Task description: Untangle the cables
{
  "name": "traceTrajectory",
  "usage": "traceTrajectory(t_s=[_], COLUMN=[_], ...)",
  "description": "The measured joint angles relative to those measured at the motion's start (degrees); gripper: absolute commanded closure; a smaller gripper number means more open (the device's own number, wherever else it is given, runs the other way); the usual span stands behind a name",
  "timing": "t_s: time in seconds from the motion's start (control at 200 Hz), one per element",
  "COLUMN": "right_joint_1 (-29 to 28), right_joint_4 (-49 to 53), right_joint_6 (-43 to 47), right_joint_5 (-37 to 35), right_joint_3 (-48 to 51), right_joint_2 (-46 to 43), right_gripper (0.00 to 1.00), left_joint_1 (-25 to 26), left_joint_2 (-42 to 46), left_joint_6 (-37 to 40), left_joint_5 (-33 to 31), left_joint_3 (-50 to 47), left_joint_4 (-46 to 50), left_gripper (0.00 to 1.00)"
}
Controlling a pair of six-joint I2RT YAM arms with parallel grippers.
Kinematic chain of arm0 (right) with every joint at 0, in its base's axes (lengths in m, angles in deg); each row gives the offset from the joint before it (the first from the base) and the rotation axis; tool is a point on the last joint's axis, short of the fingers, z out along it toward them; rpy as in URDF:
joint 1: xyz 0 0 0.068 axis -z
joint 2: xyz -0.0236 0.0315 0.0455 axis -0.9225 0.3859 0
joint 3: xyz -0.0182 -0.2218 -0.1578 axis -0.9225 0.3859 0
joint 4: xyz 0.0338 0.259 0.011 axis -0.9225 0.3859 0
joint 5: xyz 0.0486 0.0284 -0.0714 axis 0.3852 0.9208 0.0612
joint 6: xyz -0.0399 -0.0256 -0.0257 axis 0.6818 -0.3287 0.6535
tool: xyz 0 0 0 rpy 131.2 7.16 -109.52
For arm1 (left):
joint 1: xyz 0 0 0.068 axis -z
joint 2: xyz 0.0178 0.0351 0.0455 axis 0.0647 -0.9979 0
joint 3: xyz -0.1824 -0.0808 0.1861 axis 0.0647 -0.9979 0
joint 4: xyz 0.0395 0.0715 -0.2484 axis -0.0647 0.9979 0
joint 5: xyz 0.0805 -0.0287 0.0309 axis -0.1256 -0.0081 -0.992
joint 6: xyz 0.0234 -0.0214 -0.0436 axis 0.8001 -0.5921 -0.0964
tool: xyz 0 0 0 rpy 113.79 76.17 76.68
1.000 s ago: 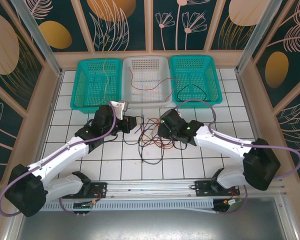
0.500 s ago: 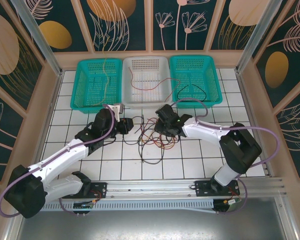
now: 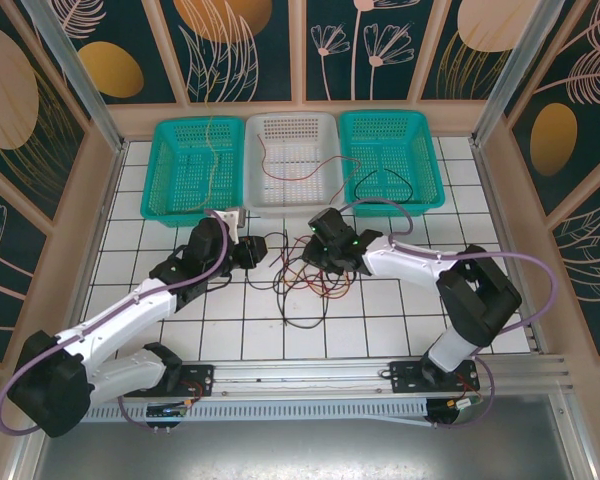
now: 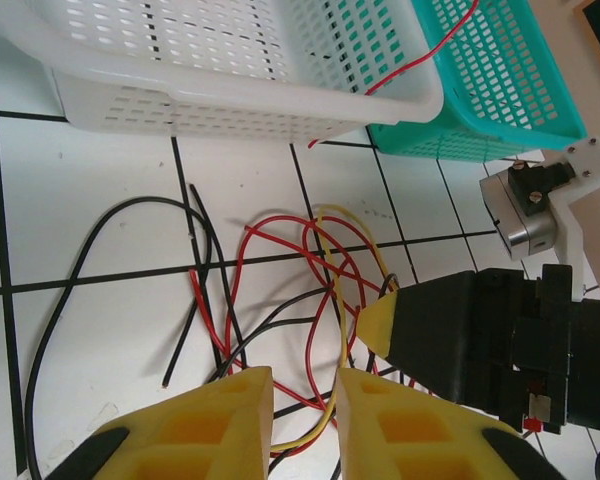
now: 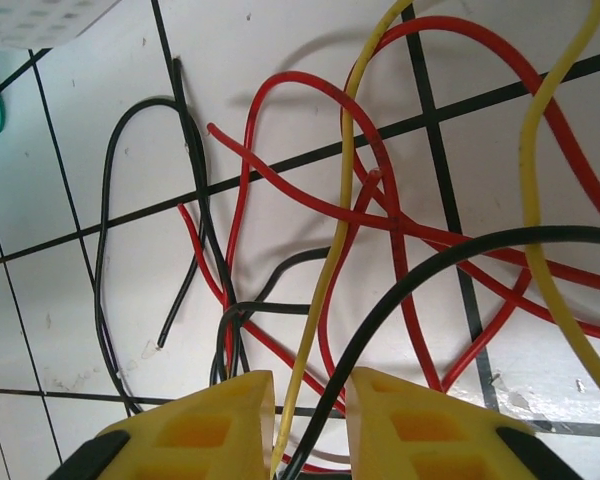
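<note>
The thin red, yellow and black cables lie knotted in a loose heap at the middle of the white tiled table, just on the near side of 3 perforated plastic baskets set along its far edge: a teal one toward the left corner, a white one in the centre and a teal one toward the right corner. Each basket holds 1 loose wire, so I judge the sorting to be partly done and this heap to be what is left.

My left gripper is raised above the table at the left side of the heap. Its yellow fingers stand slightly apart, and 1 yellow strand lies below the empty gap. My right gripper faces it from the right side of the heap, close by. Its fingers are also narrowly parted, with a yellow strand and a black strand both passing between them, neither one squeezed.

I take this as the step of picking a strand on each side of the knot. Next I would need to pinch only 1 wire per hand. The right gap holds 2, so I would shift off the black one first. Then lift and draw the hands apart slowly, watching that the red loops slip free rather than tighten.
</note>
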Motion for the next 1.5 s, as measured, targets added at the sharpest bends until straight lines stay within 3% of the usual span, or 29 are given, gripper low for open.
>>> traceTrajectory(t_s=[0.095, 0.15, 0.335, 0.556, 0.741, 0.966, 1.096, 1.241, 1.497], right_joint_1=[0.0, 0.0, -0.2, -1.3, -1.4, -1.4, -1.4, 0.4, 2.1], right_joint_4=[-0.2, -0.1, 0.6, 4.4, 8.0, 10.7, 12.1, 12.4, 12.5], right_joint_6=[-0.3, -0.3, 1.5, 8.6, 13.9, 17.8, 19.5, 20.9, 21.3], right_joint_5=[0.2, 0.3, -0.1, -1.6, -3.3, -3.5, -4.9, -5.0, -4.5], right_joint_3=[0.0, 0.0, -0.1, -2.7, -7.2, -9.9, -11.6, -12.7, -12.7], right_joint_2=[1.1, 1.4, -0.2, -15.4, -24.1, -28.5, -29.2, -29.7, -29.7], right_gripper=[0.86, 1.0, 1.0, 1.0, 1.0, 1.0, 1.0, 1.0, 1.0], left_joint_1=[0.0, 0.0, 0.0, 0.0, 0.0, 0.0, 0.0, 0.0, 1.4], left_joint_2=[-0.8, -1.0, -2.9, -13.9, -20.2, -27.4, -26.3, -18.9, -16.3], left_joint_6=[0.0, 0.0, -1.1, -3.0, -3.5, -3.4, -3.3, -3.5, -2.8], left_joint_5=[-0.2, -0.3, -2.0, -5.6, -3.9, -1.0, 1.3, 6.0, 12.2], left_joint_3=[0.0, 0.0, 0.0, 1.3, 3.9, 9.3, 8.8, 4.1, 1.1], left_joint_4=[0.6, 0.9, 2.1, 7.2, 7.0, 4.5, 3.1, -0.7, -3.1], left_gripper=[0.72, 0.7, 0.64, 0.68, 0.62, 0.59, 0.54, 0.43, 0.42])
